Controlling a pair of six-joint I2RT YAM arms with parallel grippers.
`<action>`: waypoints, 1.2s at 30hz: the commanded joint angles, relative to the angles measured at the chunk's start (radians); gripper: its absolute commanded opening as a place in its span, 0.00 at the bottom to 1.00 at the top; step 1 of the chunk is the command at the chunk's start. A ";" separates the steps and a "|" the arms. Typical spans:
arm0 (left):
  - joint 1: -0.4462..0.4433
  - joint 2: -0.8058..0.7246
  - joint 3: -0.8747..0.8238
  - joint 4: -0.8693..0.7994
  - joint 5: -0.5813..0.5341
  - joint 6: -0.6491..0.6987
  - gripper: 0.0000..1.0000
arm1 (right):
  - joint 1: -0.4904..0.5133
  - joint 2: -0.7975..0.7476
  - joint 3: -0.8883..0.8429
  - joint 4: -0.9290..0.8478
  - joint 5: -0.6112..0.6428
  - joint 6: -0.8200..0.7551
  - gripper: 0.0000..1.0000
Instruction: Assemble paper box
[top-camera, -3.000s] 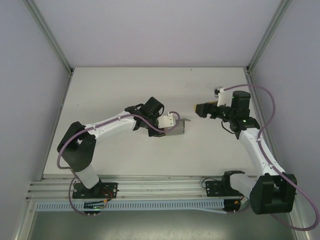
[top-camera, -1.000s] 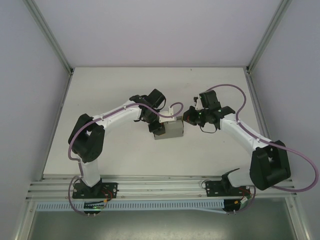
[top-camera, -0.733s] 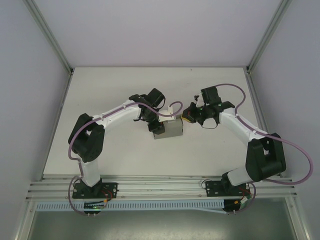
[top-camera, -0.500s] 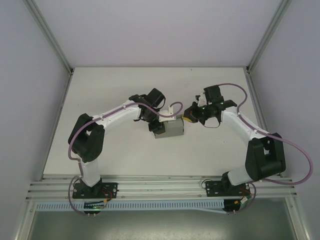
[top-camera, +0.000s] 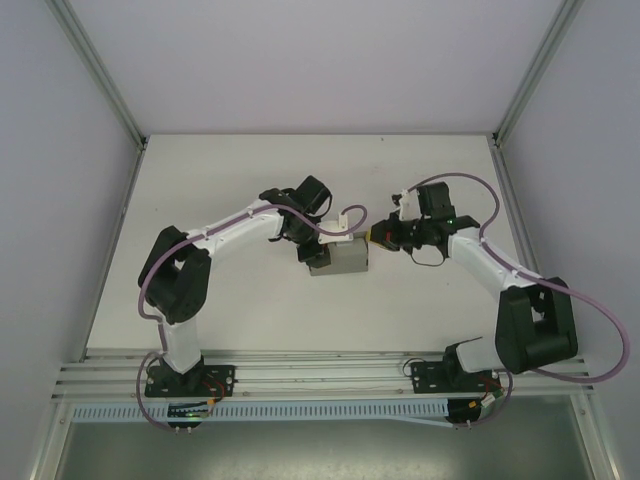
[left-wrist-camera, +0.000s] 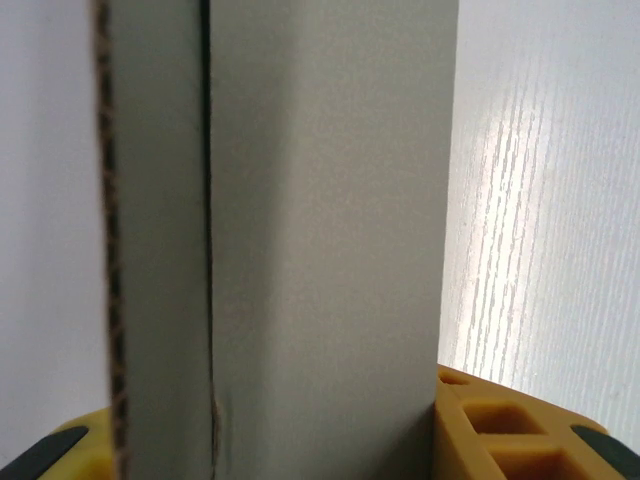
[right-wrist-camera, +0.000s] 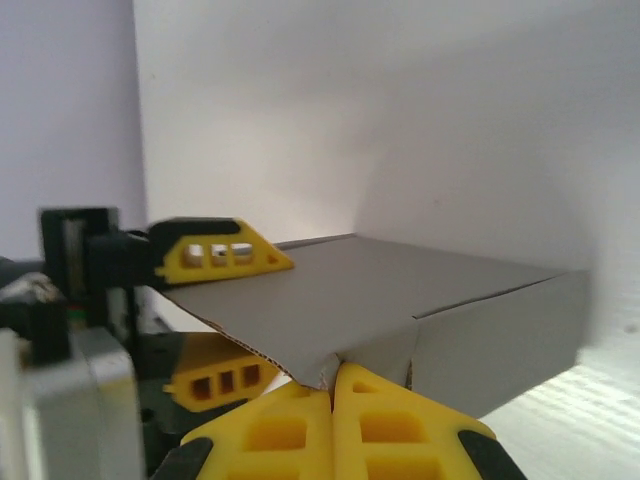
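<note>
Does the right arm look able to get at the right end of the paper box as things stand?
Probably yes: the right arm has its shut jaws at the right-end flap corner of the paper box, seemingly touching it. The left arm clamps the opposite end in its jaws, leaving that side free.

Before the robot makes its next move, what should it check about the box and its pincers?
1. Left pincer grips the box: ok, a finger on each side of it.
2. Right pincer shut: ok, fingers pressed together.
3. Right pincer's tips at the box's near corner: ok, right against it.
4. All flaps tucked in: cannot tell; a seam shows on the side.
5. Box resting on the table: cannot tell.
</note>
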 joint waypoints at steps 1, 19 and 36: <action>-0.013 0.076 0.027 -0.031 0.017 0.000 0.41 | 0.073 -0.021 -0.082 -0.031 0.057 -0.192 0.00; -0.014 0.087 0.089 -0.081 0.000 -0.020 0.41 | 0.263 -0.220 -0.267 -0.057 0.521 -0.115 0.00; -0.019 0.074 0.068 -0.094 0.005 0.010 0.39 | 0.294 -0.386 -0.100 -0.078 0.643 -0.087 0.36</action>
